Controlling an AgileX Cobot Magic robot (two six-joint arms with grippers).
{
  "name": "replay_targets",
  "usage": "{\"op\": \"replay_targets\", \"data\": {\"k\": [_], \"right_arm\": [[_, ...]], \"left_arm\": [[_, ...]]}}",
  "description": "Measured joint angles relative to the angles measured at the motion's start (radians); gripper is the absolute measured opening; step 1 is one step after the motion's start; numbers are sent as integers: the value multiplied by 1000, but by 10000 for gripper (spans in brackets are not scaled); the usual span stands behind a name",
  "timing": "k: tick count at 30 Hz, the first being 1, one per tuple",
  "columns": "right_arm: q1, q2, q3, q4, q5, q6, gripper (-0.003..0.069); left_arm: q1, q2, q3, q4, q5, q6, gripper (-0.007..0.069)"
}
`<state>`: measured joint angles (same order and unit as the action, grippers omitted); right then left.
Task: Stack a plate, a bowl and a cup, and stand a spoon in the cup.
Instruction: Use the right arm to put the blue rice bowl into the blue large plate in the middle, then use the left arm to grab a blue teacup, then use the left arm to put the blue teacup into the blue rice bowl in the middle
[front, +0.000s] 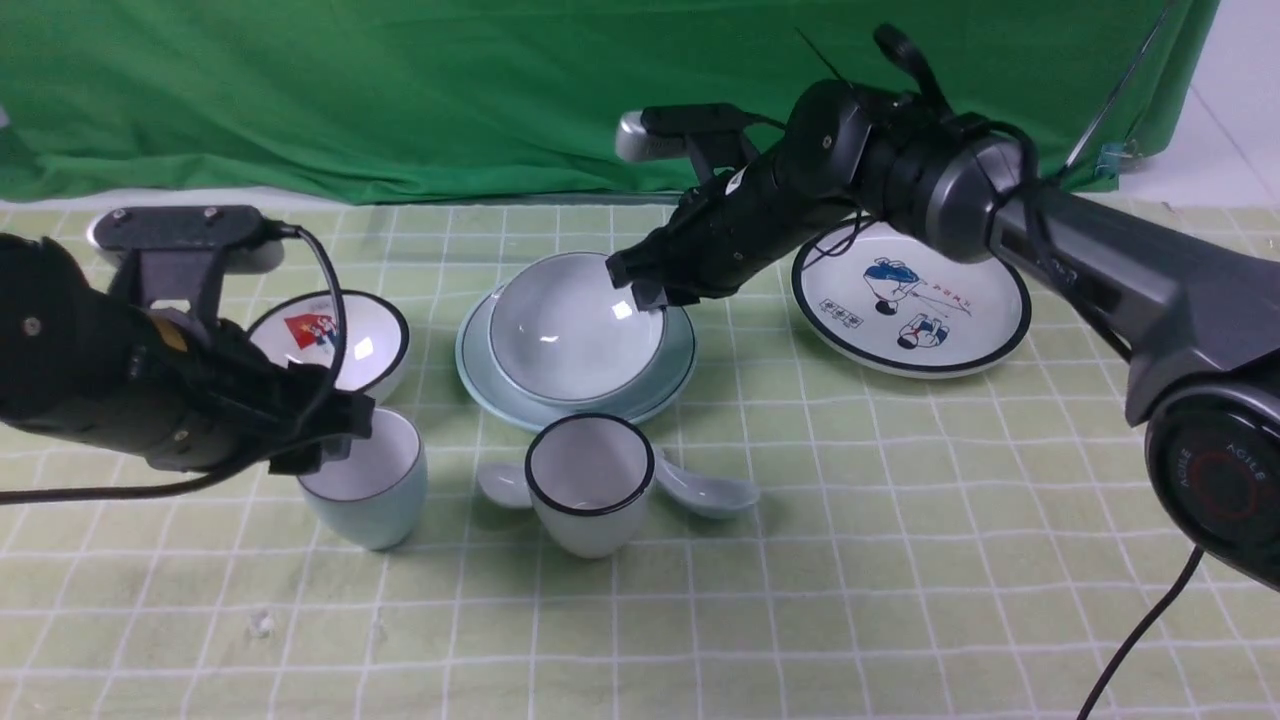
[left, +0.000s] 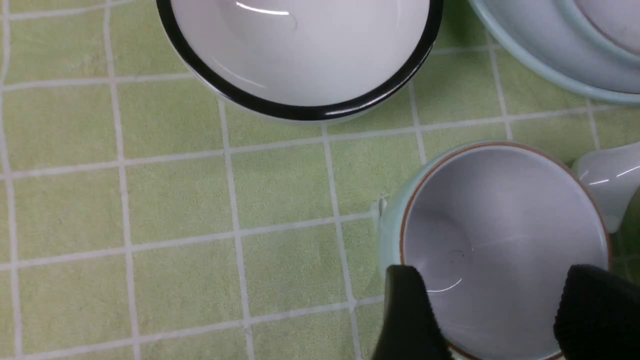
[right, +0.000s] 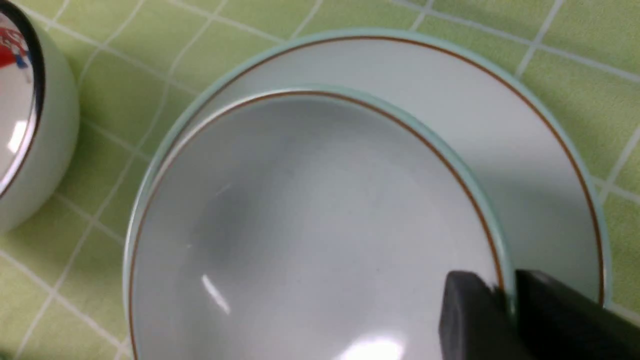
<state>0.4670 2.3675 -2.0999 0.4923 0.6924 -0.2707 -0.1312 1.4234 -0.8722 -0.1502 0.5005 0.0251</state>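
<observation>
Bowl (front: 575, 325) seated on plate (front: 662, 385), right gripper (front: 640, 285) pinching its right rim for placement; left gripper (front: 335, 442) wide, straddling cup (front: 375, 505), apparently for pickup.

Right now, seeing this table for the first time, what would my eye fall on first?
Probably the pale blue-green bowl sitting on its matching plate mid-table, with the right tool straddling the bowl's rim. Next, the left tool hanging open just over the matching cup nearer the front, and the cartoon plate at far right.
</observation>
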Motion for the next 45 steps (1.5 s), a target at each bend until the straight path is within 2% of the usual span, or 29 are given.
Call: {"op": "replay_targets", "data": {"k": [4, 7, 11, 17, 21, 25, 30, 34, 41, 45], "right_arm": [[-1, -7, -4, 0, 21, 11, 293], [-3, -24, -4, -13, 61, 2, 330], [-22, -88, -4, -52, 173, -22, 321], [-57, -214, -6, -95, 399, -85, 260], [-60, -285, -6, -120, 501, -90, 246], [-55, -337, -6, -123, 520, -94, 248], [-42, -345, -3, -124, 512, -116, 248], [-41, -310, 33, -124, 439, -119, 248], [-41, -240, 80, -139, 441, -105, 248], [-41, -243, 81, -157, 441, -90, 248]], "left_arm": [[0, 54, 0, 0, -32, -19, 312], [0, 82, 0, 0, -63, -46, 274], [1, 120, 0, 0, -106, -50, 172], [1, 175, -2, 1, -138, -58, 10], [0, 166, -43, -37, -75, -49, -2], [-32, 114, -137, -110, -33, 7, -3], [-79, 132, -322, -121, -31, 50, -3], [-103, 284, -515, -121, 33, 85, -3], [-118, 568, -785, -105, 249, 127, -3], [-125, 670, -885, -91, 299, 131, 0]]}}
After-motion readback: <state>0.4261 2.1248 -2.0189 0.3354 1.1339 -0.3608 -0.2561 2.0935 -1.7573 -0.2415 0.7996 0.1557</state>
